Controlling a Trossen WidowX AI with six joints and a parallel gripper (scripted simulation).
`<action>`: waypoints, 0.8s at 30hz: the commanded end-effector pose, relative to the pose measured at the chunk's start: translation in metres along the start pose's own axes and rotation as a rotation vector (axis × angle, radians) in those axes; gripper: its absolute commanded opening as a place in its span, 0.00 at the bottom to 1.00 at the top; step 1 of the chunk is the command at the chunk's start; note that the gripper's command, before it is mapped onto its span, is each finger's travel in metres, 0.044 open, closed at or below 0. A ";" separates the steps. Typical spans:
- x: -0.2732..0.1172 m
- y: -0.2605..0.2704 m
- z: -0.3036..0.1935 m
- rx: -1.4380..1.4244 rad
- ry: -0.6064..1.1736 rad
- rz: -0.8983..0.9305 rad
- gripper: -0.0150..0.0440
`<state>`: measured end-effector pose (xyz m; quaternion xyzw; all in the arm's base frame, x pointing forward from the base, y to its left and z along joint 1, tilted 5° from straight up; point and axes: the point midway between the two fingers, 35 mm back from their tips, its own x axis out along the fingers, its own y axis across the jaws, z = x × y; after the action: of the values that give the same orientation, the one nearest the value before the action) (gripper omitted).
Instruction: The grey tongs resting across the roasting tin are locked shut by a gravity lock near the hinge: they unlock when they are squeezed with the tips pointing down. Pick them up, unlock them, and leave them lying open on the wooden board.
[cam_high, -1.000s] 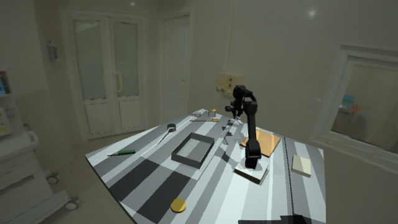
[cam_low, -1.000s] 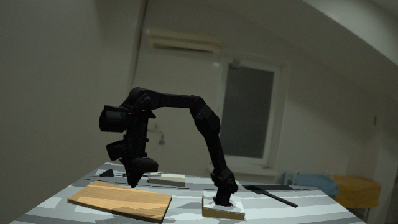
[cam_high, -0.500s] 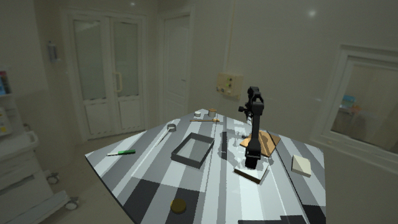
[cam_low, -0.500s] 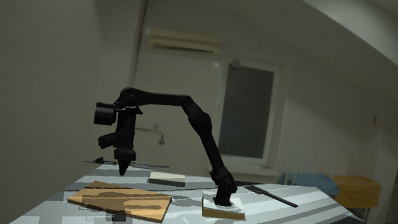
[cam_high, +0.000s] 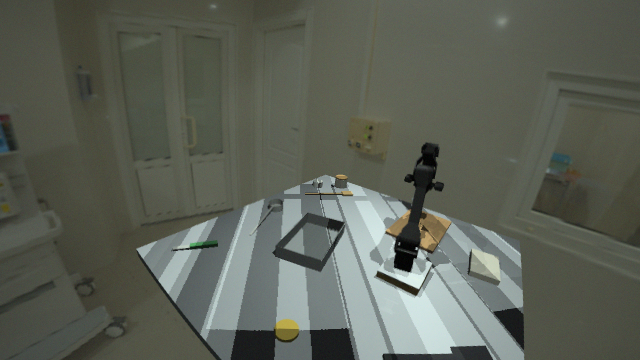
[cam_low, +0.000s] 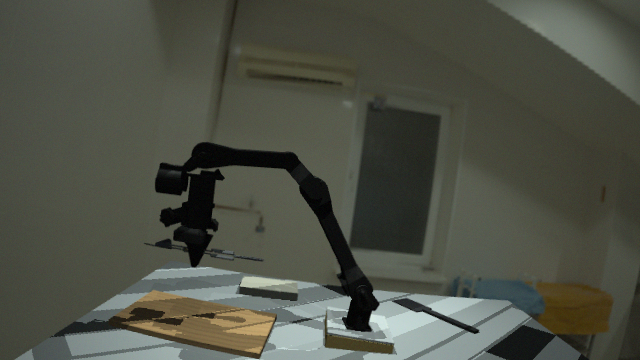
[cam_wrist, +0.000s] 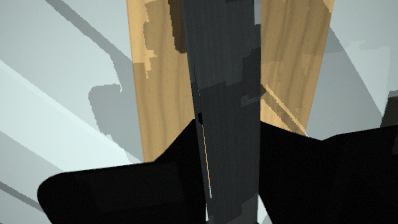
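My gripper (cam_low: 194, 261) (cam_wrist: 216, 124) points down, shut on the grey tongs (cam_low: 222, 254) (cam_wrist: 225, 90), and holds them in the air above the wooden board (cam_high: 440, 235) (cam_low: 240, 336) (cam_wrist: 162, 115). The tongs are close to level in the exterior view, with the left end a little higher. They look narrow and closed; the lock cannot be made out. In the wrist view they run upright through the middle, between the black fingers. In the top view the arm hides the gripper and tongs. The roasting tin (cam_high: 300, 260) stands empty, left of the arm.
A cream block (cam_high: 484, 267) (cam_low: 268, 288) lies near the board. A yellow disc (cam_high: 287, 330) is at the front, a green-handled tool (cam_high: 204, 245) at the left. A small round pan (cam_high: 275, 203), a wooden-ended tool (cam_high: 346, 193) and a canister (cam_high: 341, 182) are at the back. A dark spatula (cam_low: 440, 317) lies beside the base.
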<state>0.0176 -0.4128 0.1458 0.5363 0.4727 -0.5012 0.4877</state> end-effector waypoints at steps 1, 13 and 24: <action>0.001 -0.025 0.002 0.070 0.002 -0.008 0.00; 0.002 -0.043 0.005 0.115 -0.021 -0.012 0.00; 0.003 -0.042 0.015 0.098 -0.178 -0.031 0.00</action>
<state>-0.0242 -0.4241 0.1317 0.5221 0.4231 -0.5609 0.4836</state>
